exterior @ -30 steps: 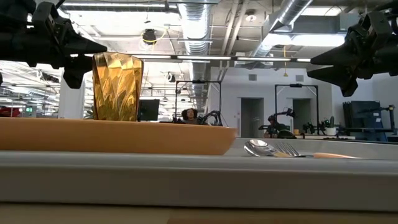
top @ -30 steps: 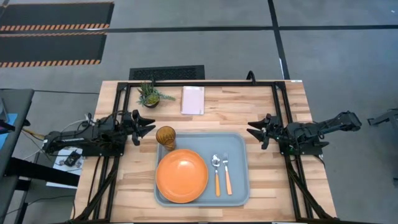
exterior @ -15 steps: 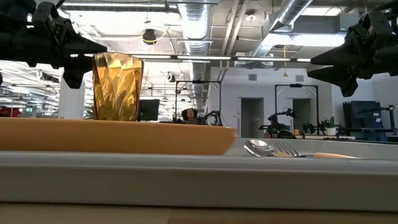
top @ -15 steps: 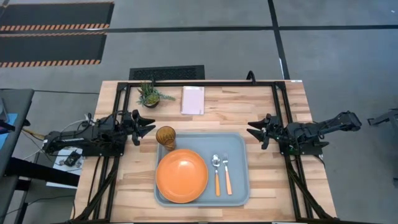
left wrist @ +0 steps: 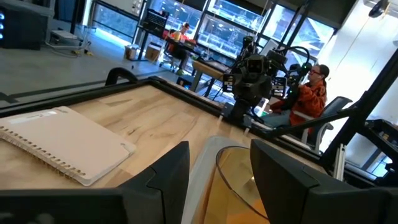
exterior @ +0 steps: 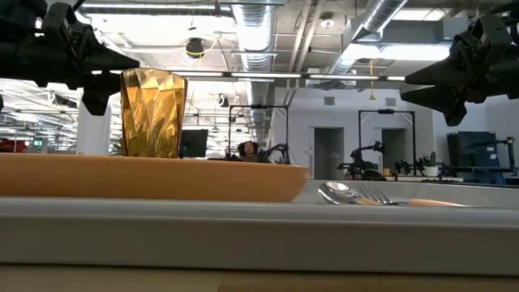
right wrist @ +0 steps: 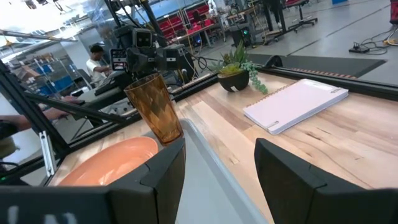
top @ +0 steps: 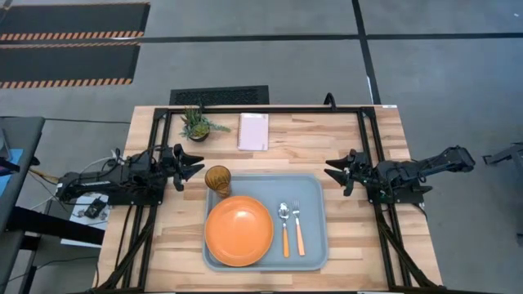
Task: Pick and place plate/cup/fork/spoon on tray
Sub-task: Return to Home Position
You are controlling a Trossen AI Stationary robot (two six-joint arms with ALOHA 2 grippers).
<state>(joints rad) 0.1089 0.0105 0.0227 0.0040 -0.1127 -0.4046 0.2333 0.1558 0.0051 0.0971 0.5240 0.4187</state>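
The pale blue-grey tray [top: 315, 196] lies at the table's middle near side. On it the orange plate [top: 239, 230] rests flat at the left. The spoon [top: 284, 224] and the fork [top: 297, 227] lie side by side at the right, handles toward the near edge. The amber cup [top: 218, 180] stands upright at the tray's far left corner. My left gripper [top: 196, 167] hovers open just left of the cup, pointing level toward it. My right gripper [top: 331, 173] hovers open off the tray's far right corner, nothing between its fingers.
A small potted plant [top: 196, 124] and a pale pink notebook [top: 253, 131] sit near the table's far edge. Black frame rails [top: 364, 139] run along the table's left and right sides. Bare wood lies between the notebook and the tray. People sit in the room beyond.
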